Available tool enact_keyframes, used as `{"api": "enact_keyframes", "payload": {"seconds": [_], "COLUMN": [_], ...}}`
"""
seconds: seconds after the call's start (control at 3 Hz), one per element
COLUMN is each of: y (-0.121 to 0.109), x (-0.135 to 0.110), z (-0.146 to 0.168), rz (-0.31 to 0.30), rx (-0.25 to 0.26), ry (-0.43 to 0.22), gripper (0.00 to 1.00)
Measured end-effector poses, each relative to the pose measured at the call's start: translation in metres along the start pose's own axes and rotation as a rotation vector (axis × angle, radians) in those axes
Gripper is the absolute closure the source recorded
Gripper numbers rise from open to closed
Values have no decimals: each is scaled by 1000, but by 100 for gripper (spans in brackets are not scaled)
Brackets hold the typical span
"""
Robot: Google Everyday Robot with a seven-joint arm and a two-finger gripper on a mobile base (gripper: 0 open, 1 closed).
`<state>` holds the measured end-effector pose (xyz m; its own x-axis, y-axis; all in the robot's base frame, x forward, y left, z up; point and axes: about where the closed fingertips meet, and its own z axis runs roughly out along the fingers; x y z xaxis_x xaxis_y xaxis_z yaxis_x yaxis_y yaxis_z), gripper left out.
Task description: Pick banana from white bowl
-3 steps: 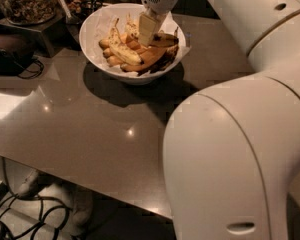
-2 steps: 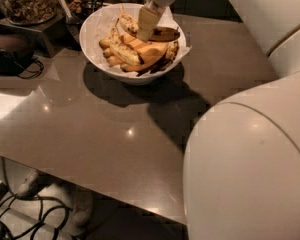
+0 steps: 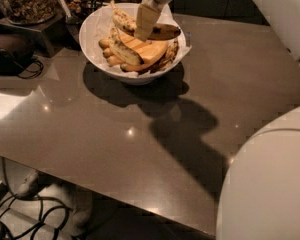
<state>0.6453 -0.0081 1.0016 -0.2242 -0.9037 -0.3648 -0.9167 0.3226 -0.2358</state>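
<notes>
Moved since a second ago: my arm's white shell sits farther right and lower, baring more of the table. My gripper stands a little higher in the white bowl, and the banana has tipped up with it.

Far left: one dark device with a cable, on the table.

Top left: one clear container of brown nuts or the like, set on a dark stand.

Bottom left: loose cables on the floor below the table edge.

Left of centre, top: the white bowl, standing on the table, lined with crumpled paper that pokes over its right rim.

In the bowl, left to right:
- the banana, freckled, tilted, with its pointed end up and to the left above the pile
- a second freckled banana lying flat beneath it
- plain orange-yellow pieces
- one dark brown banana along the far right side

Gripper: it comes down from the top edge into the middle of the bowl and is clamped near the banana's middle.

Centre: the bowl's shadow and my arm's shadow lie dark across the table.

Right: the white shell fills the lower corner, with more of my arm at the upper right edge.
</notes>
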Motion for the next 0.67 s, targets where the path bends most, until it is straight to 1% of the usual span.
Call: {"api": "enact_keyframes", "payload": {"seconds": [0.33,0.67], "y": [19,48], "x": [-15,-27], "z": [-15,-36], "rz": [-85,-170], "rx": [-32,-88], "ry": [-35,-47], "gripper": [100,100]}}
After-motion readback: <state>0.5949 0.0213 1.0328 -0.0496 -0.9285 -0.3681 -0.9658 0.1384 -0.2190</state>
